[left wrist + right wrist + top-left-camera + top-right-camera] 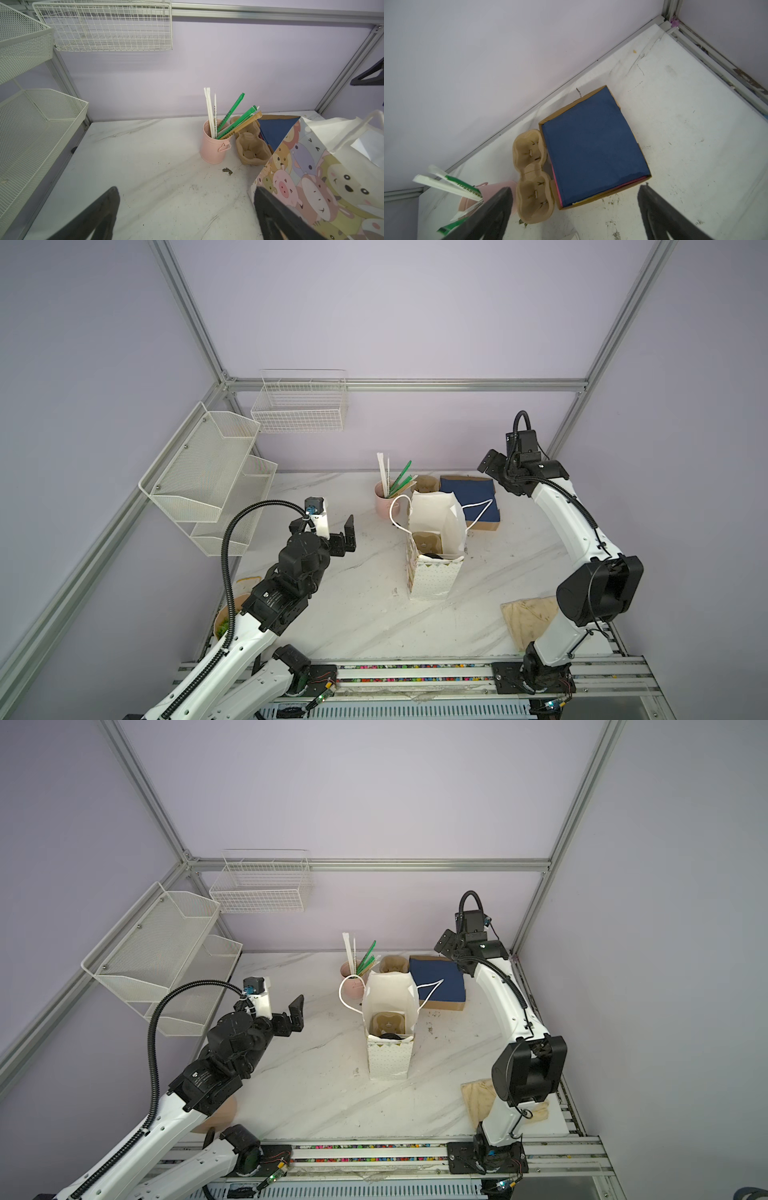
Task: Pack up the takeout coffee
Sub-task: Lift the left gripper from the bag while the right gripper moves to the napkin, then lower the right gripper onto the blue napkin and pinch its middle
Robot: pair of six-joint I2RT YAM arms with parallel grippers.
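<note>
In both top views the left end effector [323, 527], wide and empty, hovers left of the paper bag [434, 576]. A dark shape [434, 556] low inside may be the takeout coffee, though I cannot tell. The right end effector [493, 462], equally wide, hangs farther behind it.

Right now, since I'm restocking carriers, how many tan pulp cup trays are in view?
2. One tray lies between the pink mug and the blue box; a second tray sits inside the paper bag. Others may hide beneath it.
</note>
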